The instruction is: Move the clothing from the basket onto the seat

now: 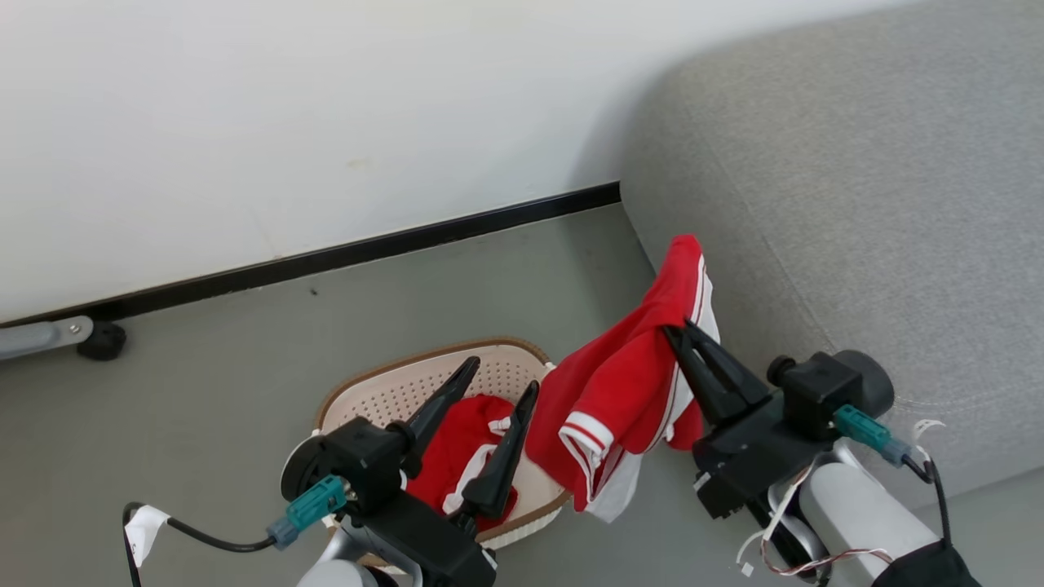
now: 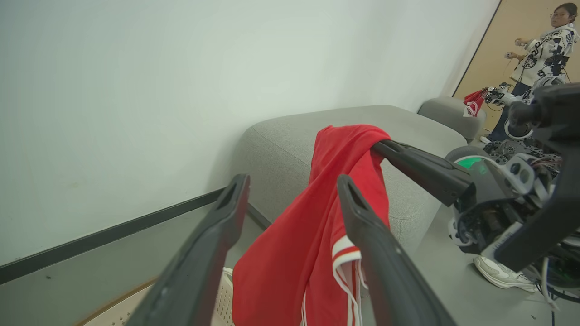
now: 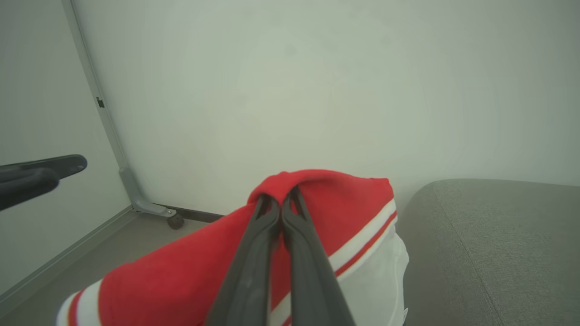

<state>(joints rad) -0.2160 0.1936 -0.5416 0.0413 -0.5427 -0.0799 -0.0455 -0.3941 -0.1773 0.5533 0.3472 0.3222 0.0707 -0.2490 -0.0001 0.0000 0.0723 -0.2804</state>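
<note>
- The right gripper (image 1: 675, 333), at centre right of the head view, is clenched on a fold of one red garment (image 1: 620, 391). In the right wrist view its fingers (image 3: 248, 262) meet tightly, with cloth bunched over the tips.
- That garment hangs in the air, clear of the basket (image 1: 424, 359). It drapes down toward the lower centre of the frame. Its upper end is just beside the rounded edge of the seat (image 1: 856, 204), which takes up the right side. I cannot tell whether it touches the seat.
- The left gripper (image 1: 502, 375), at lower centre-left, is spread wide and grasps nothing. It hovers above the basket, where the second garment (image 1: 453, 448) lies bunched inside.
- The step in hand looks like carrying the first piece across to the seat. Neither piece rests on the cushion yet.
- The next move calls for lifting further toward the upper right, so the trailing hem clears the seat's edge before release. Let go too early and the cloth would likely slide off to the grey floor (image 1: 245, 367).
</note>
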